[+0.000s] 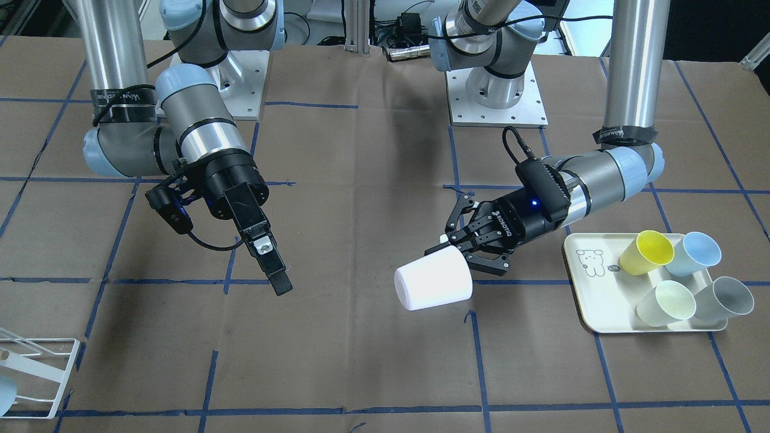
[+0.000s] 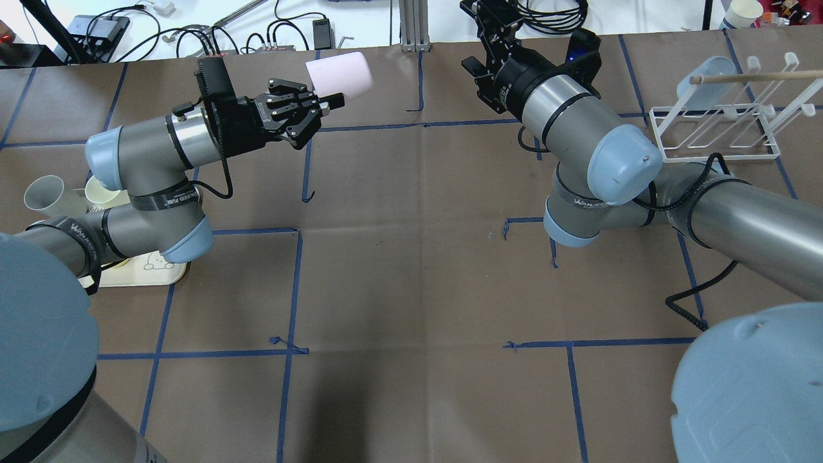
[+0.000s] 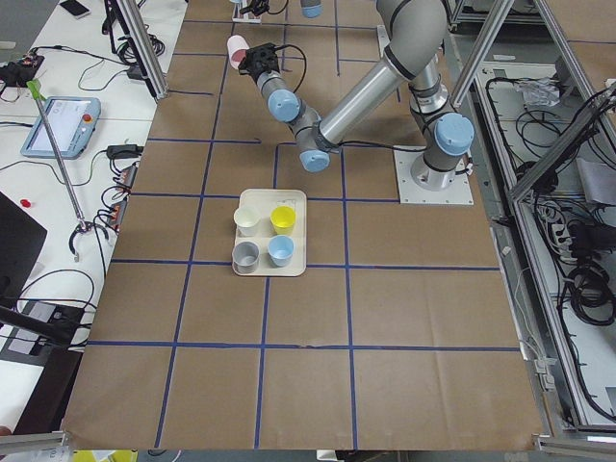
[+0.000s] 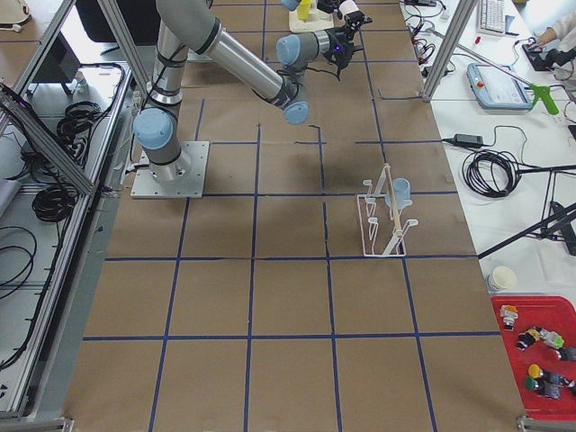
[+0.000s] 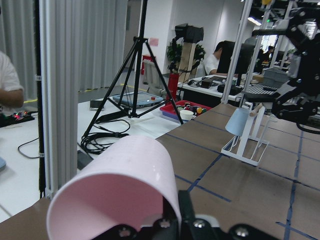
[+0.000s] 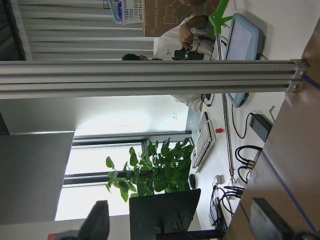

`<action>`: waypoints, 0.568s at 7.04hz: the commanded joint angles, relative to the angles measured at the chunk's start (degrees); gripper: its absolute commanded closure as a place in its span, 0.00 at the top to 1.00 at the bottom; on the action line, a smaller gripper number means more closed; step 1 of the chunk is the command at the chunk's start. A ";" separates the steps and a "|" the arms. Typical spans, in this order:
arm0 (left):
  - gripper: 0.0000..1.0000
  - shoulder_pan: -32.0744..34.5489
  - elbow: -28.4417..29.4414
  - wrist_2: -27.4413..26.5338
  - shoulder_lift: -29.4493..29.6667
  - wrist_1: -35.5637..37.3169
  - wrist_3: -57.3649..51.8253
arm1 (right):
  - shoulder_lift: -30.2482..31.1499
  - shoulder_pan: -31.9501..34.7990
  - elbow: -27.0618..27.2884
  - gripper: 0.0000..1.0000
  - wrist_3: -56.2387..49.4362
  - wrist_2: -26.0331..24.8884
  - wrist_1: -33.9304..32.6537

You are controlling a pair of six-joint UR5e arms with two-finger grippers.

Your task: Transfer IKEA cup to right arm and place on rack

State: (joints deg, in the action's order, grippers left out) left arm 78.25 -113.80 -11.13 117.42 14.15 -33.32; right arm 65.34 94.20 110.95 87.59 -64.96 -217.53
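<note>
Left gripper (image 2: 328,103) clamps the IKEA cup (image 2: 339,72) by its rim, mid-air over the table's far middle. Cup lies sideways, long axis about level, mouth at the left gripper, base aimed toward the right arm (image 2: 566,109). Right gripper (image 2: 479,38) is spread wide and empty, well apart from the cup, fingers pointing away from the robot's base. Rack (image 2: 714,132) sits beside the right arm, 1 blue cup (image 2: 707,77) on it.

Pink cup (image 1: 433,279) sideways, aloft; rack (image 2: 707,132) upright

Brown table (image 1: 361,361), blue tape grid (image 1: 343,411), white cable-strewn desks (image 4: 531,207), leafy plant (image 6: 150,170) by window (image 6: 90,165).
</note>
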 commanded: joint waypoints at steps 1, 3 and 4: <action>0.00 3.04 -1.67 0.40 -1.75 0.53 0.54 | 0.05 0.98 -0.55 1.00 0.30 -3.57 0.00; 0.00 3.13 -2.04 0.49 -2.37 0.53 0.63 | -1.35 3.70 -0.47 1.00 0.21 -8.58 -0.44; 0.00 3.13 -2.13 0.49 -2.46 0.44 0.72 | -1.53 5.02 -0.47 1.00 0.21 -10.52 -0.44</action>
State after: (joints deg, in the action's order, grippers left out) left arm 81.33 -115.78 -10.65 115.14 14.65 -32.71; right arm 64.23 97.72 110.51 87.81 -72.95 -217.89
